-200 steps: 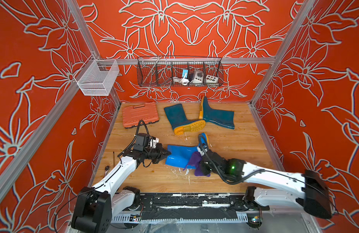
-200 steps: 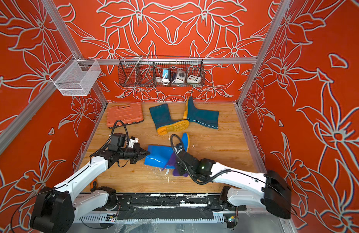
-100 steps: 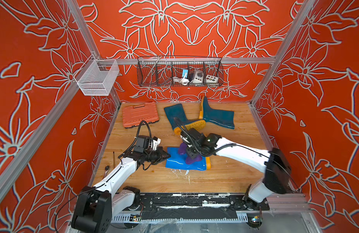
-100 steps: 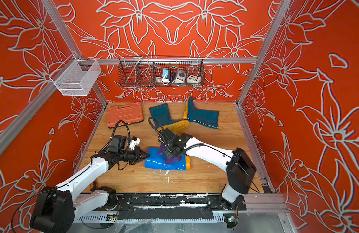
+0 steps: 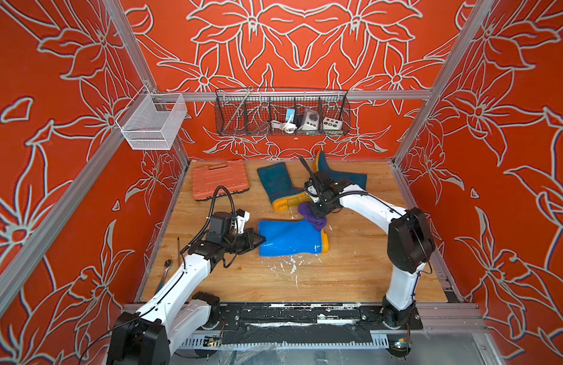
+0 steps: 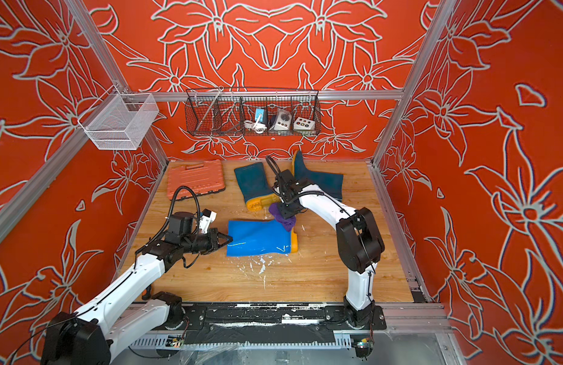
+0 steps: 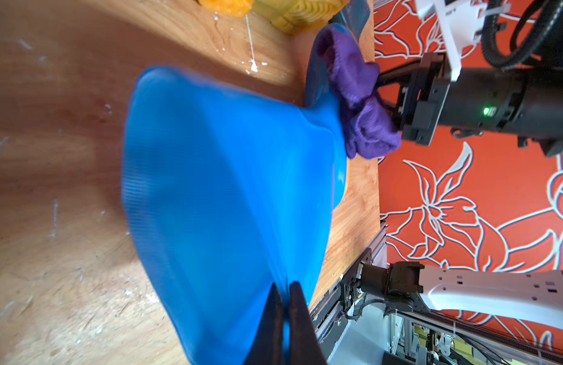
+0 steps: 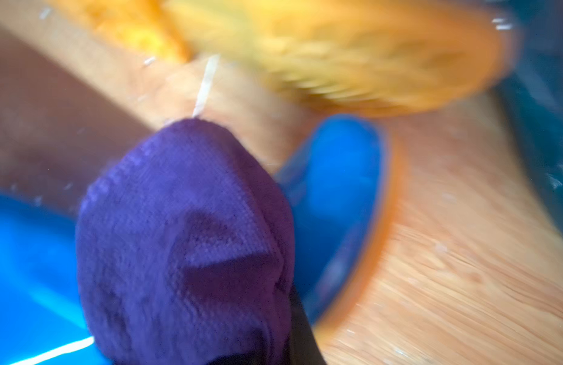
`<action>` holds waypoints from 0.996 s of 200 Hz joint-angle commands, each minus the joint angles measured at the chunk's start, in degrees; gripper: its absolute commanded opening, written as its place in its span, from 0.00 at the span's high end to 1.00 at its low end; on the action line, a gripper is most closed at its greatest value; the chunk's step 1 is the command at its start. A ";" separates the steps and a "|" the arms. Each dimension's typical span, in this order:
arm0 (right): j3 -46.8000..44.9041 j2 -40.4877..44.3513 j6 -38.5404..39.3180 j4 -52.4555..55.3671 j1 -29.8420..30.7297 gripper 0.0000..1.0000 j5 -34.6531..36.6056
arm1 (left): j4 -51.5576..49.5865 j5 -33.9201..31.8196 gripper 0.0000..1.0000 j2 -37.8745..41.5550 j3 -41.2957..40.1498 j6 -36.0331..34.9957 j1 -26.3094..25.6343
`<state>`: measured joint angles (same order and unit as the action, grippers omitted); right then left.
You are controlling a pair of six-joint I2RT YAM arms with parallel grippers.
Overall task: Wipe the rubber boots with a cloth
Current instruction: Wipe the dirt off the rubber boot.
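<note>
A bright blue rubber boot (image 5: 289,237) (image 6: 258,237) lies on its side mid-floor, orange sole to the right. My left gripper (image 5: 260,240) (image 6: 228,240) (image 7: 285,305) is shut on the rim of its shaft. My right gripper (image 5: 318,212) (image 6: 287,214) is shut on the bunched purple cloth (image 5: 311,217) (image 6: 281,218) (image 7: 359,104) (image 8: 185,237), which presses against the boot's toe. The cloth hides most of the right fingers. Two dark teal rubber boots (image 5: 278,183) (image 5: 348,177) lie at the back.
An orange tool case (image 5: 218,180) lies at the back left. A wire basket (image 5: 281,114) with small devices hangs on the back wall, and a white mesh basket (image 5: 153,121) on the left rail. A wrench (image 5: 164,271) lies by the left edge. White flecks (image 5: 289,264) dot the floor.
My right arm has swept the cloth from the boot's near side, across the shaft, to the toe at the far side. The left gripper has kept its hold on the shaft rim.
</note>
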<state>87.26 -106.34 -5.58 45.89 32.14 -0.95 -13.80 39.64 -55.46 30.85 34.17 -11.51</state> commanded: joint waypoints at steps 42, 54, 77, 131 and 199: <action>-2.45 3.19 -2.03 0.55 14.45 1.00 3.82 | -2.22 3.19 1.00 -3.62 1.68 -2.31 -1.43; -1.87 1.72 -1.41 -0.32 16.37 1.00 0.82 | -2.62 3.69 1.00 -4.24 2.24 -2.78 -2.22; 2.52 -4.02 2.47 2.30 16.83 1.00 -1.20 | -3.17 4.55 1.00 -4.74 3.02 -3.32 -3.38; 16.42 -9.89 3.11 12.15 3.23 1.00 9.42 | -4.61 8.46 1.00 -3.46 3.84 -4.10 -5.38; 7.55 3.49 0.17 6.82 4.18 1.00 2.95 | -9.20 5.74 1.00 -4.33 7.07 -7.34 -6.07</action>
<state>102.48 -109.01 -4.01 54.33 30.68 6.72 -20.67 45.50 -59.86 36.29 29.21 -17.32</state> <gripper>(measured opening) 0.107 0.048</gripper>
